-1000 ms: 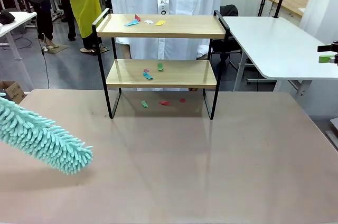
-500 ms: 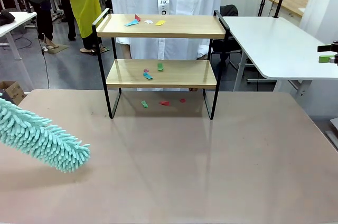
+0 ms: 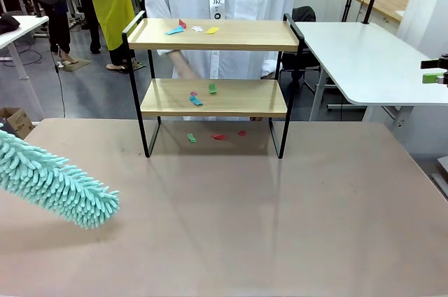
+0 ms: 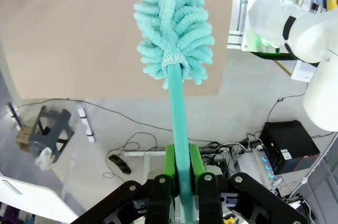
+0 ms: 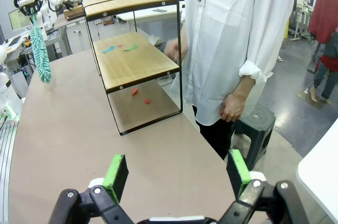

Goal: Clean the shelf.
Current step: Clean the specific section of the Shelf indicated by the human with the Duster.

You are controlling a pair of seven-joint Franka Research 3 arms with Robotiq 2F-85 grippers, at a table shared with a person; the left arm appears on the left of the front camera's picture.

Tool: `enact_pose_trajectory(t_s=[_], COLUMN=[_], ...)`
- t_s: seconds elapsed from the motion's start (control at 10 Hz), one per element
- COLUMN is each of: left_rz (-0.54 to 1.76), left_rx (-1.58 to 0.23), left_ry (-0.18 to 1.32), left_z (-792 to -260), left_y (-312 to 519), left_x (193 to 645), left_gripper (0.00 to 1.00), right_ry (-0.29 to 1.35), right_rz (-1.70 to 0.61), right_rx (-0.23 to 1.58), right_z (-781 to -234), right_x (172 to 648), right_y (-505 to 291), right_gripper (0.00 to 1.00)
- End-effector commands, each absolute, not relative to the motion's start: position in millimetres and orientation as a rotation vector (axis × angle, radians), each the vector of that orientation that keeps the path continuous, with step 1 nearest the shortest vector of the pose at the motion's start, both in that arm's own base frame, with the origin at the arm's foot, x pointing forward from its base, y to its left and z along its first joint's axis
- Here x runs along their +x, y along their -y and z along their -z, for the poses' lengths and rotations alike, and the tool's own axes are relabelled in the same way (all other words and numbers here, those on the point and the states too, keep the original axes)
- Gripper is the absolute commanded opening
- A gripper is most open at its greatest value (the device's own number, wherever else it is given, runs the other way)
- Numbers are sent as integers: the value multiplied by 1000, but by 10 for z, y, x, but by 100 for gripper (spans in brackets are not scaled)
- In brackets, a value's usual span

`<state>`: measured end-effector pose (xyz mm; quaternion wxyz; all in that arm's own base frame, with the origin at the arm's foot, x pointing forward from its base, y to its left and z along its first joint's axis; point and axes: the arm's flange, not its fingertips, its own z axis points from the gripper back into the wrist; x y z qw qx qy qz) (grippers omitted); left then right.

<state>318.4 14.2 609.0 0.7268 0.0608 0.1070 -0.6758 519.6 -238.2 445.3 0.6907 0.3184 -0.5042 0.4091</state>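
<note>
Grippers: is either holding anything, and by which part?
The left gripper clamps the teal duster by its handle; the right gripper is open and empty.

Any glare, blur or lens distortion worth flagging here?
Front view: even light, sharp; the tan tabletop shows a dull sheen and a soft shadow under the fluffy teal duster. Right wrist view: wide-angle bend tilts the two-tier wooden shelf. Left wrist view: sharp.
</note>
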Motion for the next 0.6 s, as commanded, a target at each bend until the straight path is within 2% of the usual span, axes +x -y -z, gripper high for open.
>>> enact_pose_trajectory(t_s=[0.0, 0.5], left_rz=[1474, 1474], left_rx=[138, 138], left_ry=[-232, -232], left_z=[-6115, -6115], left_y=[-134, -134], left_x=[3184, 3184], left_gripper=[13, 13], right_ry=[1129, 1129], right_rz=[-916, -916], right_rx=[701, 701], right_z=[-4468, -4468], right_x=[5206, 5206], right_y=[2366, 2366], right_gripper=[100, 100])
